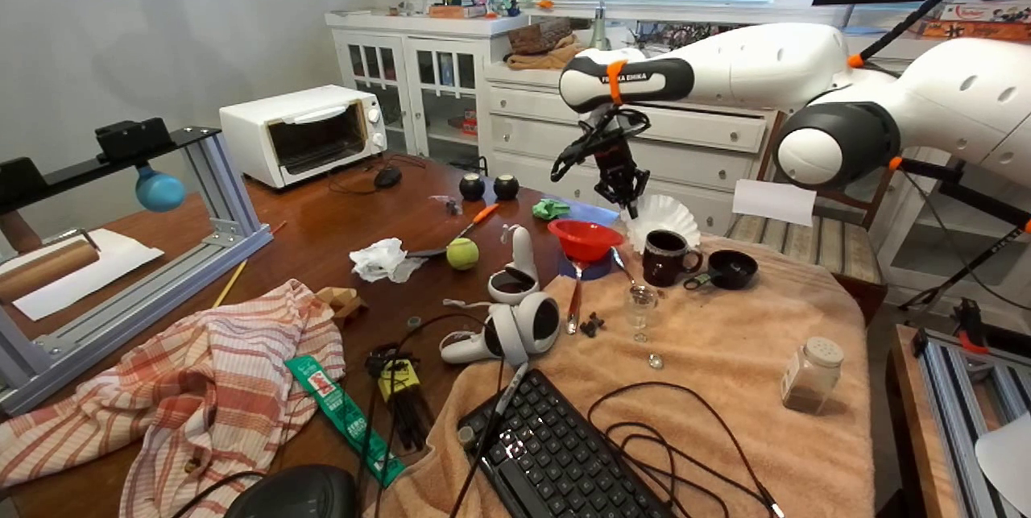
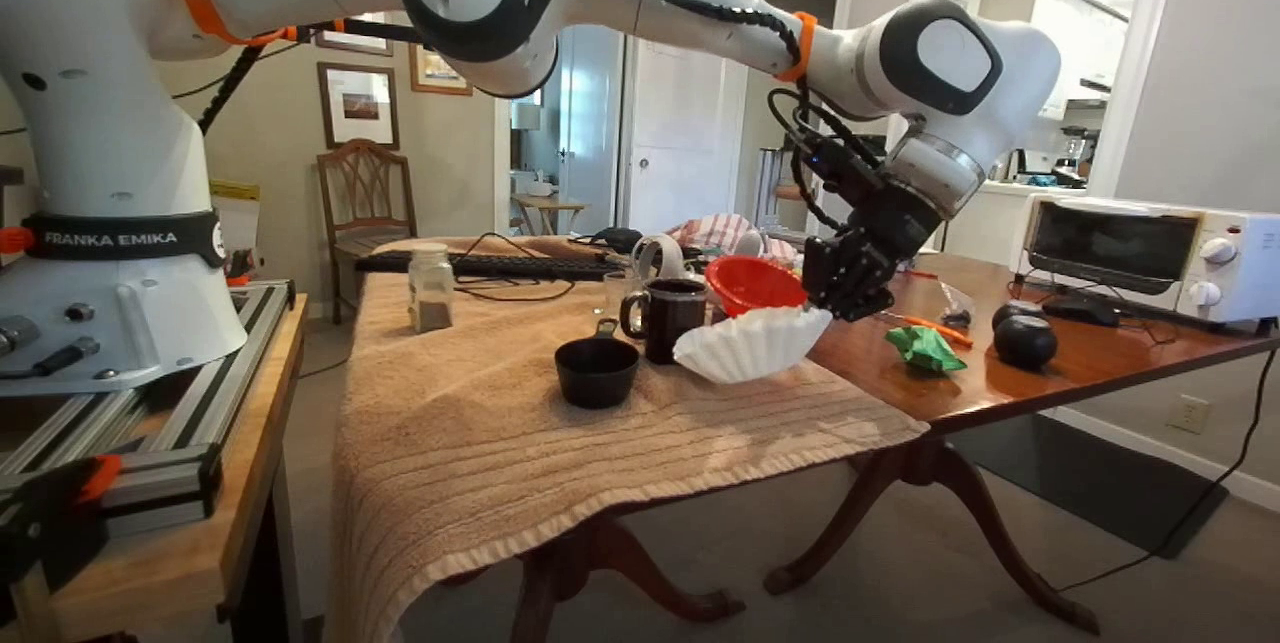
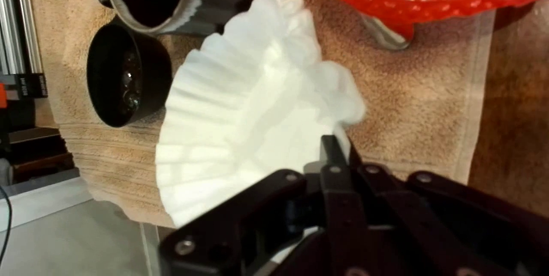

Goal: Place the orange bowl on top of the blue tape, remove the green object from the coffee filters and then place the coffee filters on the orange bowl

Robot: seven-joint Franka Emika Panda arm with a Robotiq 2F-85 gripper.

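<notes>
Last step, seemingly: coffee filters point(image 2: 745, 348) bound for orange bowl point(image 2: 755, 283)
Jaws clamped on filters' edge; next needs lifting, then carrying across

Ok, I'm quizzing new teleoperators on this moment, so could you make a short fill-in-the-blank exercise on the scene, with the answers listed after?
The coffee filters pinched in the gripper are ____ in color.
The orange bowl sits on ____ of the blue tape.
Near the crumpled green object are ____ matching round black objects.
In an exterior view, the fuzzy ball on the wooden table is a ____ ball.

Missing words: white; top; two; tennis.
</notes>
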